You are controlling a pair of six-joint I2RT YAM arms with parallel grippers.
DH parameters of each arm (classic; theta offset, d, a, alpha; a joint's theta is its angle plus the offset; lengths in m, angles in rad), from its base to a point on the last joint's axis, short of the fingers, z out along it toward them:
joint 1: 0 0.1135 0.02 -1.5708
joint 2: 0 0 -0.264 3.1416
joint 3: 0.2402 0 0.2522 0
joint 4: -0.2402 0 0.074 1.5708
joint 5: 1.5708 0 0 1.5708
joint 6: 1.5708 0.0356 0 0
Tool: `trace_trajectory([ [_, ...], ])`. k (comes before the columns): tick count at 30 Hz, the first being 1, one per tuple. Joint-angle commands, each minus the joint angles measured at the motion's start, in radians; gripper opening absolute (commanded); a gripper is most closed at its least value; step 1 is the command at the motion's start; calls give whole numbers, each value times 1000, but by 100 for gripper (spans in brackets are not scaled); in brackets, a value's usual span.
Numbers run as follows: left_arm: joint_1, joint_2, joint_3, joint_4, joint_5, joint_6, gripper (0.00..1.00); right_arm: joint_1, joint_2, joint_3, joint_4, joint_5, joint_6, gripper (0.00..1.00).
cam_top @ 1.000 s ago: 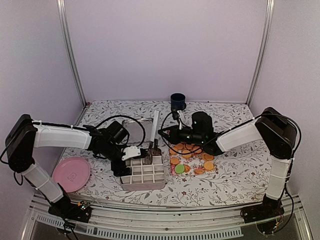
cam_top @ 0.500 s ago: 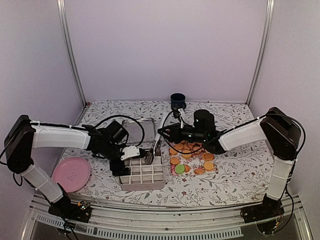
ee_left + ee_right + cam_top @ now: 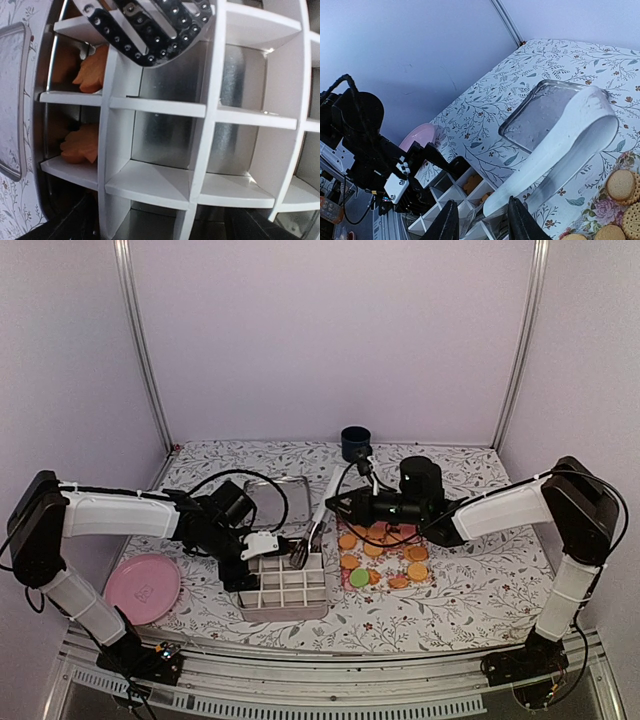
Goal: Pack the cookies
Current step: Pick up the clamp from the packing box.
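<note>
The cookies [image 3: 385, 552], round orange-tan discs with one green [image 3: 359, 578], lie on a floral mat right of the white divided box [image 3: 322, 585]. They also show at the lower right of the right wrist view [image 3: 621, 185]. My right gripper [image 3: 342, 506] [image 3: 482, 222] is part open at white tongs [image 3: 322, 520] [image 3: 560, 145]. The tongs' perforated metal tips [image 3: 150, 30] hang over the box's far right compartments. Orange leaf-shaped pieces [image 3: 92, 65] lie in two compartments. My left gripper [image 3: 243, 575] sits at the box's left edge, its dark fingers [image 3: 65, 225] wide apart.
A pink plate [image 3: 143, 587] lies at the near left. A metal tray [image 3: 270, 495] [image 3: 550, 115] lies behind the box. A dark blue cup [image 3: 355, 443] stands at the back. Purple walls close in the table on three sides.
My right arm has drawn back to the right, tilting the tongs from upright to slanted. Their tips stay over the box. The left arm has not moved.
</note>
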State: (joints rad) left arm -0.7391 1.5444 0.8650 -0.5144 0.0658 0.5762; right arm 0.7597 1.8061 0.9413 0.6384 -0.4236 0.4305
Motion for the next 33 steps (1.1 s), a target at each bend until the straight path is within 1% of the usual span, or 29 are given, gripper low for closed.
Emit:
trace_trajectory([
  [1, -11, -21, 9, -33, -25, 11, 90, -4, -49, 4, -22, -30, 27, 36],
  [3, -10, -29, 8, -34, -31, 10, 91, 0, -43, 18, -34, -13, 48, 36],
  [7, -11, -48, 9, -38, -38, 16, 91, 9, -19, 65, -112, 52, 70, 34],
  [9, -11, -53, 13, -37, -41, 19, 91, 10, -11, 67, -119, 73, 73, 34],
  [15, -11, -42, 17, -29, -33, 7, 91, 16, 10, 94, -118, 63, 79, 33],
  [29, -10, -54, 28, -37, -48, 26, 91, 34, 83, 172, -121, 43, 99, 25],
  [33, -11, -55, 22, -30, -50, 27, 91, 36, 75, 160, -123, 42, 110, 25],
])
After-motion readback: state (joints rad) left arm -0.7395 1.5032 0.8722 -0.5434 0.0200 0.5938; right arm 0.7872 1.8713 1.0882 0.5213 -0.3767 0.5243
